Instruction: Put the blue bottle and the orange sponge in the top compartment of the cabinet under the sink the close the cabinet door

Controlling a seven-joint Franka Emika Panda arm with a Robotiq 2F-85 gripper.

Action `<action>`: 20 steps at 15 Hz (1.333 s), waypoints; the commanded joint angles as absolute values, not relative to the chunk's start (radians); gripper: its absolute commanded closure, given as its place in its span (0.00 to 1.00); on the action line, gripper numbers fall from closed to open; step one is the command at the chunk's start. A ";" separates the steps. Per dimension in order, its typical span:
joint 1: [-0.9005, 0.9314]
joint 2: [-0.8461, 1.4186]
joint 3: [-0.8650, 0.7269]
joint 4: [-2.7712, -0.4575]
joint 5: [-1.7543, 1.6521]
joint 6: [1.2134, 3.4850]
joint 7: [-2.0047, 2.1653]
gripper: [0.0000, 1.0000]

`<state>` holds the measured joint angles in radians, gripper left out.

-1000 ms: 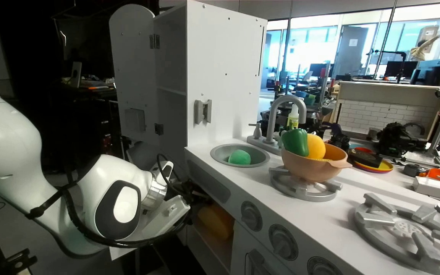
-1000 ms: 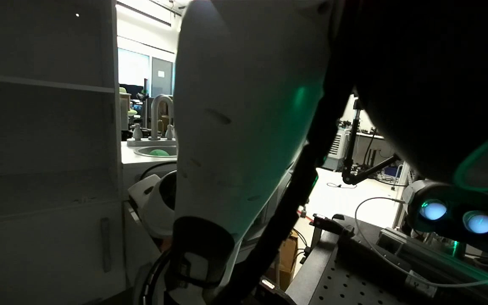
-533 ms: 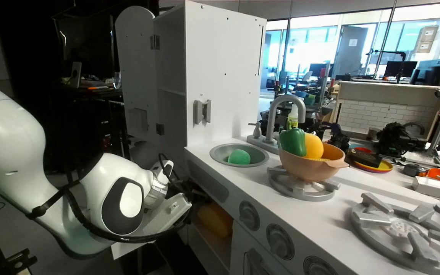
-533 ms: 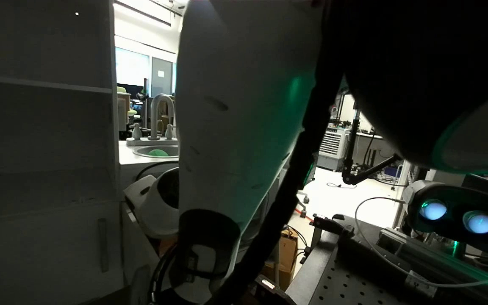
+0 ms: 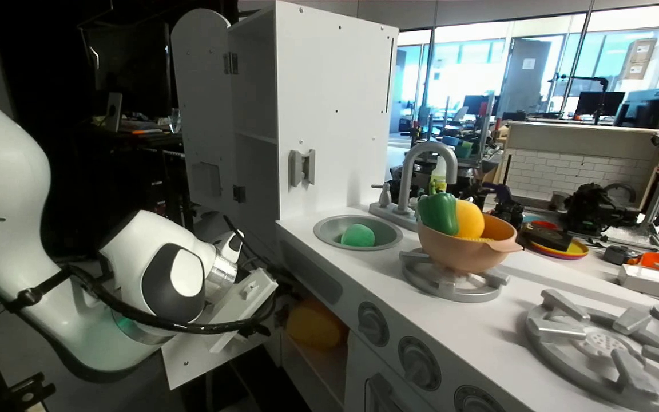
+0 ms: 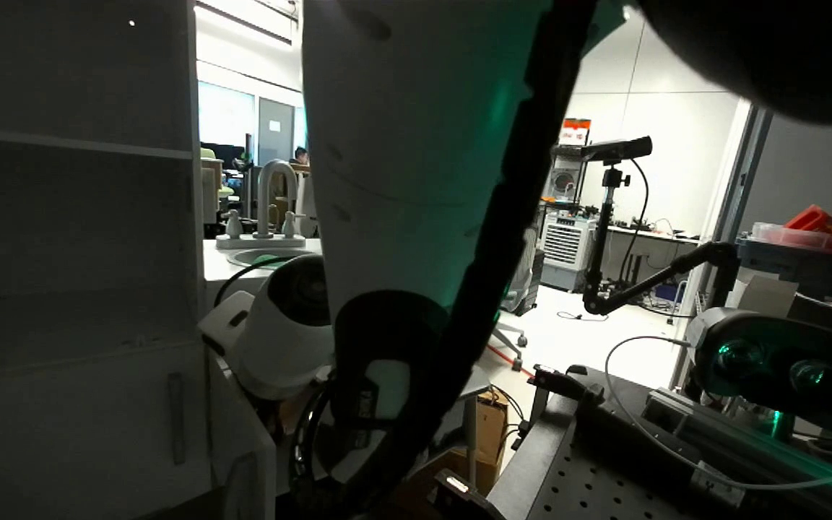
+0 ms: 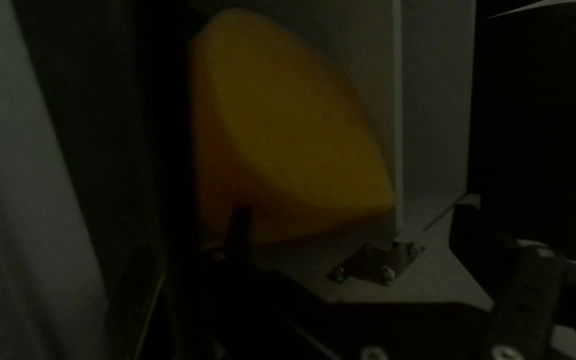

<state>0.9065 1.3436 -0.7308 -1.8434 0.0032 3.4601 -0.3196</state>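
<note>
Orange sponge (image 7: 293, 125) in the cabinet (image 5: 329, 369), ahead of the gripper (image 7: 353, 205), its jaws wide apart.

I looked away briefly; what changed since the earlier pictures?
The white jointed arm has drawn back leftward in an exterior view, showing more of the rounded orange sponge under the white counter. The black two-fingered end effector stands open; whether it released anything isn't visible. The round green object in the grey sink and the round peach bowl stayed put.

No legible text.
Faint lettering (image 6: 366, 404) on the arm (image 6: 401, 217), behind the jaws, blurs; the sheet (image 5: 528, 63) on a grey door (image 5: 527, 91), well beyond the jaws, is too small.
</note>
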 commanded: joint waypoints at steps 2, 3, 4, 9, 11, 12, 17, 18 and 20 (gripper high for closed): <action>0.936 1.217 -0.729 -1.970 -0.073 3.509 -0.355 0.00; 0.941 1.195 -0.728 -1.988 -0.082 3.513 -0.361 0.00; 0.944 1.173 -0.727 -2.009 -0.091 3.527 -0.367 0.00; 0.991 1.039 -0.739 -2.146 -0.142 3.544 -0.416 0.00; 1.018 0.962 -0.756 -2.220 -0.183 3.512 -0.463 0.00; 1.028 0.921 -0.767 -2.256 -0.208 3.496 -0.488 0.00; 1.096 0.672 -0.840 -2.431 -0.309 3.453 -0.587 0.00; 1.107 0.627 -0.848 -2.447 -0.318 3.432 -0.597 0.00; 1.164 0.566 -0.862 -2.458 -0.295 3.365 -0.598 0.00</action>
